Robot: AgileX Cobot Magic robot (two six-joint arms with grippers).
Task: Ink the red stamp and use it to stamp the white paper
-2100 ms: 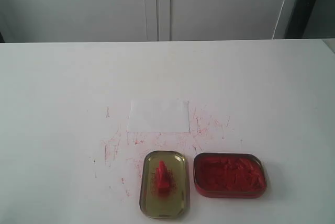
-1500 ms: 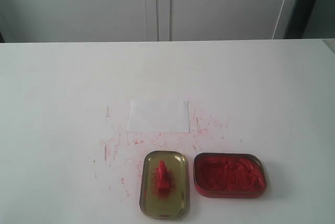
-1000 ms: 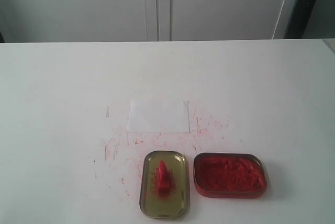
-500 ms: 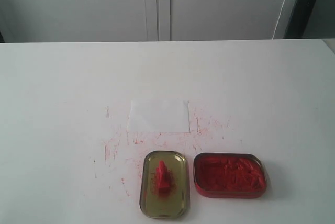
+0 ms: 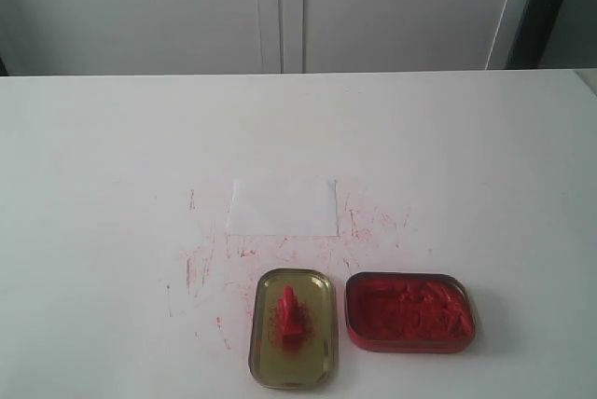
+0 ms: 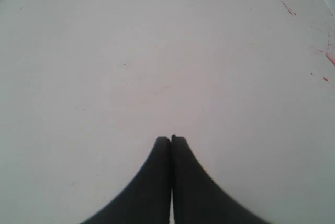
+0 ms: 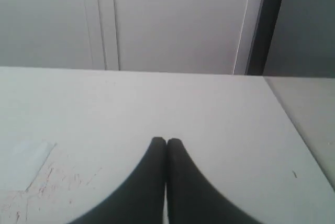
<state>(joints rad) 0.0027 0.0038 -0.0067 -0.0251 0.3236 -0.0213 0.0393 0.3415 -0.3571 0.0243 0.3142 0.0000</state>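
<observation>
I see my left gripper pressed fully closed on nothing over the white table, and my right gripper is likewise closed and empty. Nearest in the exterior view, the small bright red plastic stamp stands in the yellowish oblong tin lid, just beside the red ink-filled tin. Beyond them, past red ink flecks, lies the rectangular white paper.
</observation>
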